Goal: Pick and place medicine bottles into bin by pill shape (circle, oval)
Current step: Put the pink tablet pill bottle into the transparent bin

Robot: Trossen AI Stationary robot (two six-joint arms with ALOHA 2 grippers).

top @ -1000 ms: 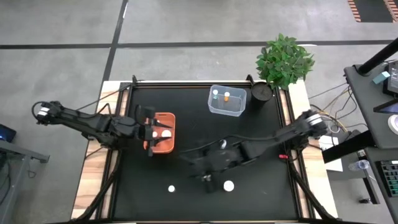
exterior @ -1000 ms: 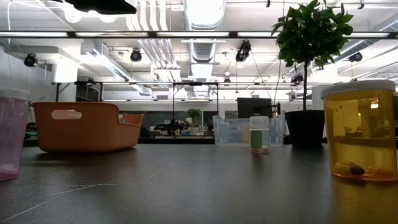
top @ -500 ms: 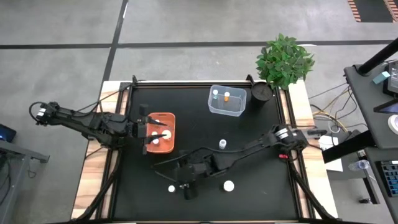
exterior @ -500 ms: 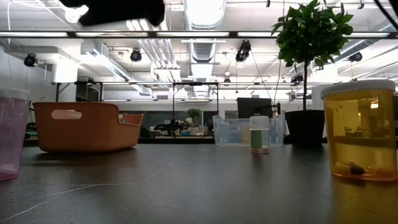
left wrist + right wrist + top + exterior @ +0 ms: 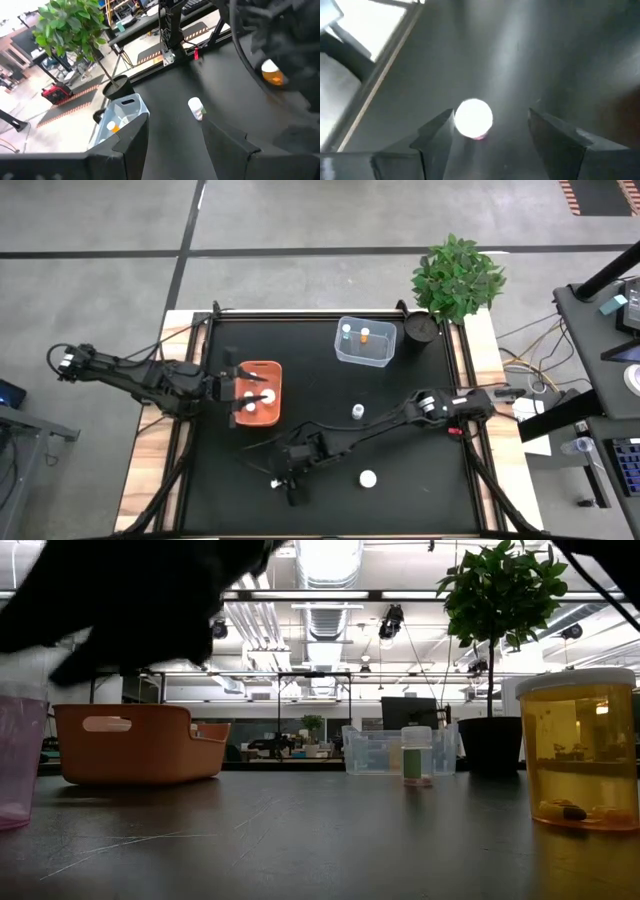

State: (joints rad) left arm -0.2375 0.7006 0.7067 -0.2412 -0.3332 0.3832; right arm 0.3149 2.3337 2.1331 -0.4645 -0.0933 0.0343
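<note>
White-capped pinkish bottle (image 5: pixel 473 118) standing upright on the black table (image 5: pixel 420 490) near its front edge, between the parted, empty fingers of the right gripper (image 5: pixel 284 484). Orange bin (image 5: pixel 259 392) holds three white-capped bottles; clear bin (image 5: pixel 364 343) holds two bottles. Left gripper (image 5: pixel 243 389), open and empty, hovers over the orange bin.

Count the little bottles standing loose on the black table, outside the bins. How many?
3. One white-capped bottle stands mid-table, an orange bottle nearer the front edge, and a pinkish bottle between the open fingers of the right gripper. The arm may hide others.
</note>
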